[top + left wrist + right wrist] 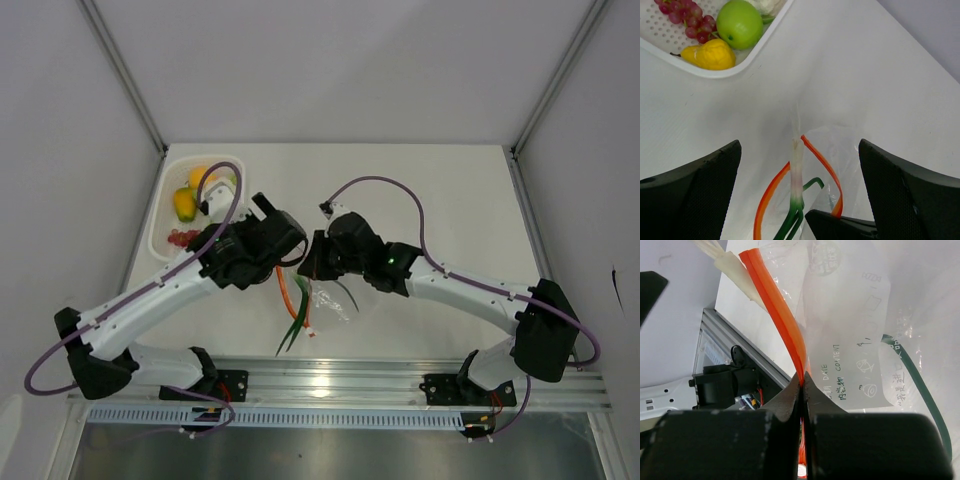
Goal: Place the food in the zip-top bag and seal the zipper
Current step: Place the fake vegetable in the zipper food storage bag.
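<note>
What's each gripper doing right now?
Left gripper: open, holding nothing.
Right gripper: closed on the zipper.

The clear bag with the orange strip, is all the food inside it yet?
Not yet. Done: the long green stalks lie partly in the crinkly clear bag's mouth. In hand: the right gripper pinches the bag's orange-red zipper strip. Left: the green apple, yellow fruit, red grapes and white cauliflower sit in the white mesh basket, and the zipper is unsealed.

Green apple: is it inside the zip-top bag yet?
No, the green apple lies in the white basket beside the yellow fruit.
</note>
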Controlling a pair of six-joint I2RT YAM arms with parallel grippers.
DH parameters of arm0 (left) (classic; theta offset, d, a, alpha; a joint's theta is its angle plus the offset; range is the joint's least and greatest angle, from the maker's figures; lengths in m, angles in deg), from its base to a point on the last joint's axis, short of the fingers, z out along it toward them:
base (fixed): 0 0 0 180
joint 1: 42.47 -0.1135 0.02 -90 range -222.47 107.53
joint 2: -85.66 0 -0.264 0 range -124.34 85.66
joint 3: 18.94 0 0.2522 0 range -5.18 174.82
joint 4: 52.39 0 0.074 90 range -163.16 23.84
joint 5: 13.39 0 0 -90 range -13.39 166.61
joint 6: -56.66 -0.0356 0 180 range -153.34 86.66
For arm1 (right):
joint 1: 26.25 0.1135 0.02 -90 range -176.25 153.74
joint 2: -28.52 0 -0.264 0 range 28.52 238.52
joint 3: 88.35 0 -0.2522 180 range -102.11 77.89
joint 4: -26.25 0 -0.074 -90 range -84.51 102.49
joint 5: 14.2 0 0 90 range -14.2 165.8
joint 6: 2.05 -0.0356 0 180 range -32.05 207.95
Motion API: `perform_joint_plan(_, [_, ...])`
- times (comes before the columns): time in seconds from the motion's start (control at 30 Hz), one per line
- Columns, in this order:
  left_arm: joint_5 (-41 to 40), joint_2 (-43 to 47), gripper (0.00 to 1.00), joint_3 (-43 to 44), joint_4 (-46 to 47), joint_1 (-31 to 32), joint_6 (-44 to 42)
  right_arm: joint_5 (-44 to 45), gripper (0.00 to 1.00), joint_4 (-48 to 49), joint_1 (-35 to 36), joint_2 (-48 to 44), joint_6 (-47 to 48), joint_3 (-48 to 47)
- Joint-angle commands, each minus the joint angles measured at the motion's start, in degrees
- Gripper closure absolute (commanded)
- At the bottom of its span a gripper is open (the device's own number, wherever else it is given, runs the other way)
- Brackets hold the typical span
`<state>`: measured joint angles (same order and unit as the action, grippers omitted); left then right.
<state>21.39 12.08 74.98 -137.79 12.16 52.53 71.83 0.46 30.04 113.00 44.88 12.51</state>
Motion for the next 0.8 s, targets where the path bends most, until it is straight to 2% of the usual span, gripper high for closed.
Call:
perform_joint_plan(0.0, [-0.76, 4.4, 0.0, -2.19, 5.36, 0.21, -10.26, 0.63, 1.0, 0.08, 0.05, -2.83, 0.27, -0.36])
perform_joint_plan(0.13, [1.42, 9.67, 0.0, -6.32, 11.58, -1.98, -20.18, 0.28, 1.0, -0.8, -0.13, -3.63, 0.44, -0.27])
perform_joint_plan(0.17, [2.91, 12.73, 0.0, -7.81, 19.09, -2.59, -28.65, 0.1, 1.0, -0.89, -0.04, -3.98, 0.62, -0.18])
perform_joint_plan(0.2, [6.67, 14.5, 0.01, -11.31, 23.08, -3.99, -32.39, -0.16, 1.0, -0.97, -0.04, -4.15, 0.7, -0.09])
perform_joint_plan(0.33, [18.64, 23.2, 0.15, -21.26, 38.03, -8.74, -44.97, -0.6, 1.0, -2.03, 0.05, -5.65, 1.76, 0.52])
perform_joint_plan(0.4, [23.55, 26.19, 0.15, -25.13, 43.31, -10.59, -50.32, -0.87, 1.0, -2.12, -0.04, -6.7, 2.02, 1.22])
perform_joint_plan(0.47, [26.73, 26.65, 0.14, -25.58, 45.09, -11.47, -54.2, -1.04, 1.0, -2.47, -0.13, -7.23, 2.46, 1.57])
perform_joint_plan(0.6, [30.87, 24.37, 0.14, -23.91, 45.0, -13.15, -55.98, -1.22, 1.0, -2.91, -0.04, -7.85, 2.9, 1.58])
perform_joint_plan(0.77, [35.44, 23.66, 0.21, -24.44, 47.64, -13.23, -56.42, -1.39, 1.0, -3.26, -0.04, -7.94, 3.08, 1.58])
